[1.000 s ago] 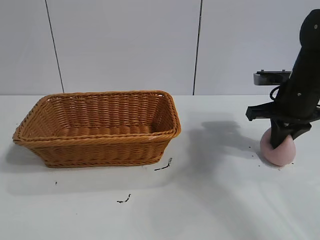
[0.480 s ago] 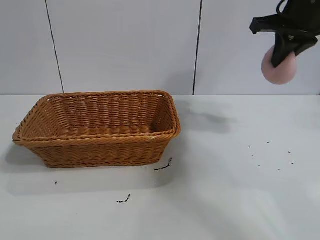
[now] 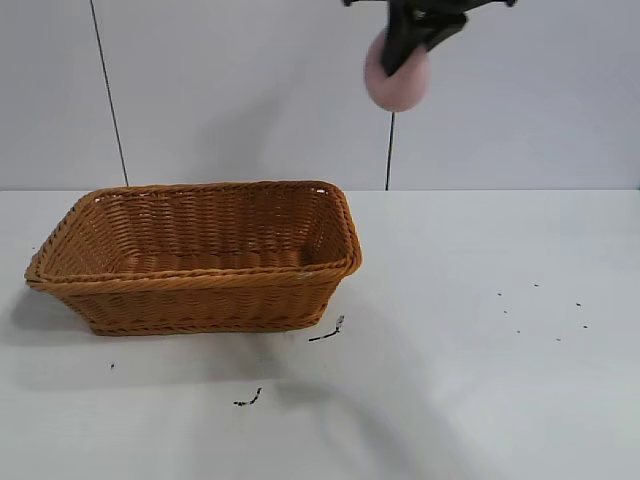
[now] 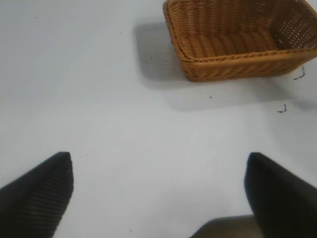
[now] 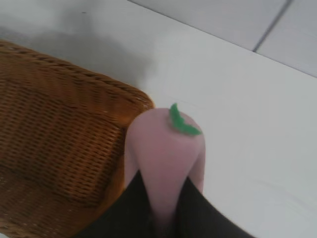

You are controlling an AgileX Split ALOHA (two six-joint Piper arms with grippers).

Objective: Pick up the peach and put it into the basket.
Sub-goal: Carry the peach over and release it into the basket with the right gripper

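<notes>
Right claw (image 3: pixel 405 45) with peach (image 3: pixel 397 78) high above basket (image 3: pixel 200 255) corner

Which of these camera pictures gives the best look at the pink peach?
The right wrist view: the peach fills the middle, its green leaf showing, gripped by the right end effector near the basket. The exterior view shows it small, high above the table. The left wrist view does not show it.

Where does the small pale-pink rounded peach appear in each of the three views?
Exterior view: the small pale-pink rounded peach hangs near the top, in the right gripper, above and right of the basket.
Left wrist view: not in it.
Right wrist view: low centre, between the dark fingers.
Shared landmark: the orange-brown woven wicker basket.
</notes>
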